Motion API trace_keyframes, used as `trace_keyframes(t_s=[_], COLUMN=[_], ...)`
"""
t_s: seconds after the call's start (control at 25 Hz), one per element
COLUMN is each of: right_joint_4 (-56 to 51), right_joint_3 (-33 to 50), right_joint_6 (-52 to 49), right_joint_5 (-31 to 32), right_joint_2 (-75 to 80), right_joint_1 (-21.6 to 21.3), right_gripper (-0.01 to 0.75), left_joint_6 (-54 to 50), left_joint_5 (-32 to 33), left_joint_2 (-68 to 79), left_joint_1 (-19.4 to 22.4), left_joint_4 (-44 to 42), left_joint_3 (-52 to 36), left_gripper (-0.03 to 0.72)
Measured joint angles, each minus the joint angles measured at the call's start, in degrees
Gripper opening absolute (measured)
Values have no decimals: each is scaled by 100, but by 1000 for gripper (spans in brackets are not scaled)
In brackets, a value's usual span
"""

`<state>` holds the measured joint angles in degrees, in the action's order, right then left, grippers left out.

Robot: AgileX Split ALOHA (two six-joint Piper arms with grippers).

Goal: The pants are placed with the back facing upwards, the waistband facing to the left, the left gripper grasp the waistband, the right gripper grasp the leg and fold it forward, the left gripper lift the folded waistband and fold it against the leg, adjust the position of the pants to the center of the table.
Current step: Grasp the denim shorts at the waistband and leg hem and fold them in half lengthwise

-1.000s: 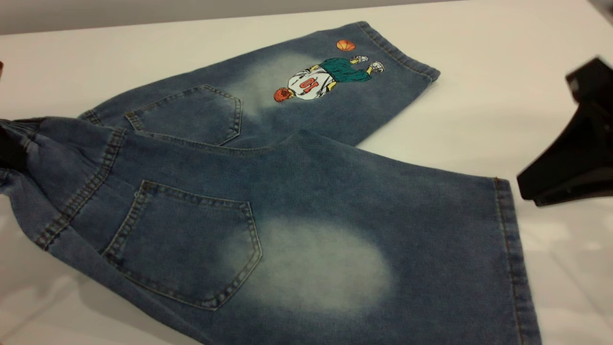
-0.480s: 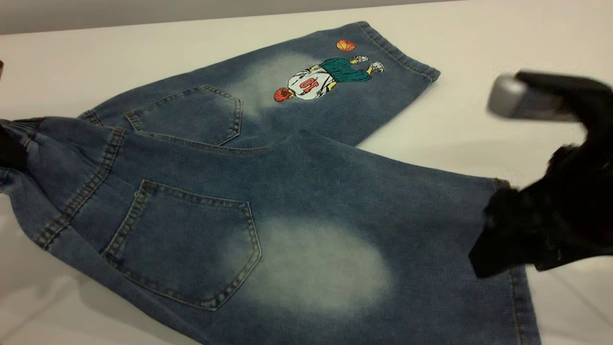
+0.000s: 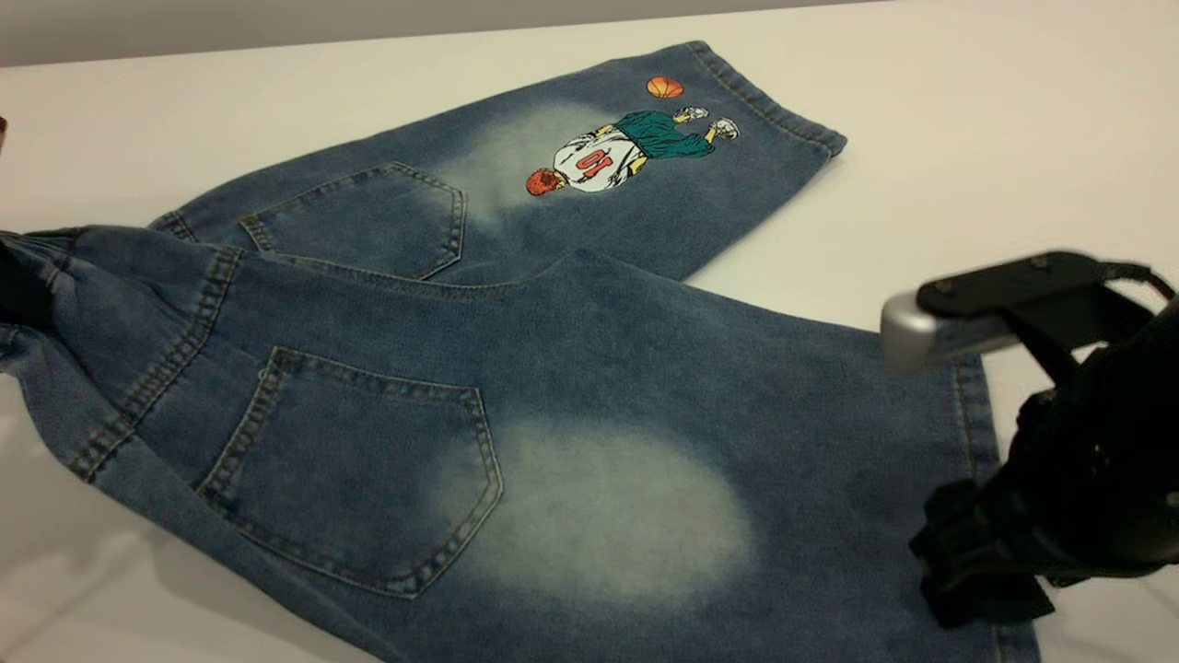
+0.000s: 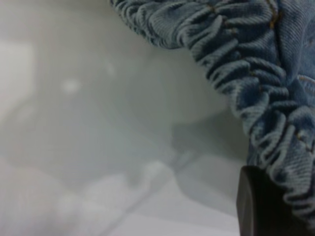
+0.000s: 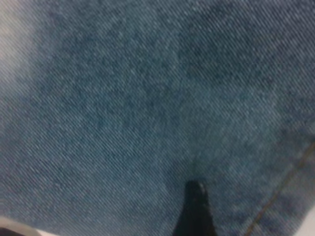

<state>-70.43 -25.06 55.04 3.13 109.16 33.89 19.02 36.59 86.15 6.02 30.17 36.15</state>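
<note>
The right pincer (image 3: pixel 976 571), which was off the pants (image 3: pixel 553 387) a second ago, is now pressing on the leg (image 3: pixel 829 442) hem beneath it, grip unclear, while the left pincer (image 4: pixel 266 206) is touching the waistband (image 4: pixel 236 59), its state also unclear.

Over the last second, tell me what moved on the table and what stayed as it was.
The right gripper came in from the right edge of the exterior view and dropped onto the hem end of the leg; whether it has hold yet cannot be told. The pants lie as they did, both legs flat on the table, and the waistband stays bunched at the left, where the left gripper is.
</note>
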Motion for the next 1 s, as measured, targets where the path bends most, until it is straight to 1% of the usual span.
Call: trace_keyframes(t_s=[0.24, 0.32, 0.44, 0.6, 0.76, 0.84, 0.92, 1.0], right_joint_4=[6, 6, 18, 18, -26, -148, -163, -157], right_joint_3=[-45, -131, -281, -381, -455, -466, -468, -475], right_joint_6=[6, 6, 50, 96, 233, 241, 253, 253], right_joint_5=[36, 203, 624, 731, 967, 947, 953, 950], right_joint_2=[17, 21, 33, 33, 37, 135, 248, 373], right_joint_1=[0, 0, 0, 0, 0, 0, 0, -5], right_gripper=[477, 477, 477, 477, 477, 465, 433, 373], left_joint_6=[0, 0, 0, -9, -4, -4, -4, -4], left_joint_5=[0, -5, -11, -15, -9, -6, -3, 16], left_joint_2=[0, 0, 0, 0, 0, 0, 0, 0], left_joint_1=[0, 0, 0, 0, 0, 0, 0, 0], left_joint_4=[0, 0, 0, 0, 0, 0, 0, 0], left_joint_3=[0, 0, 0, 0, 0, 0, 0, 0], left_gripper=[124, 124, 124, 124, 124, 124, 124, 124])
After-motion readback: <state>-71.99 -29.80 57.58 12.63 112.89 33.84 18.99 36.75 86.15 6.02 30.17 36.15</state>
